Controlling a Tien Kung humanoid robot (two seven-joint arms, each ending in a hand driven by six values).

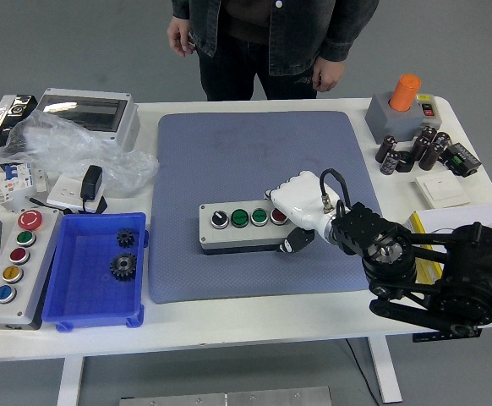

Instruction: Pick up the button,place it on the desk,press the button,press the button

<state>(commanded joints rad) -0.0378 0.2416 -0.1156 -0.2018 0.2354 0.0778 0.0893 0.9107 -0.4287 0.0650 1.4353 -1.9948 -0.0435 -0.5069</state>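
A grey button box (237,228) with a black selector knob, two green buttons and a red button lies on the blue-grey mat (254,161), slightly left of the mat's middle. My right hand (292,207), white with a black arm behind it, wraps the box's right end: white fingers (287,188) curl over the far top edge by the red button (278,216) and the dark thumb presses the front face. The left arm is out of the picture.
A blue tray (85,309) holding two black gears sits front left, beside a second grey box (13,266) with several coloured buttons. An orange-button box (402,106), capacitors (415,150) and a switch plate lie back right. A person stands behind the table, hands hanging.
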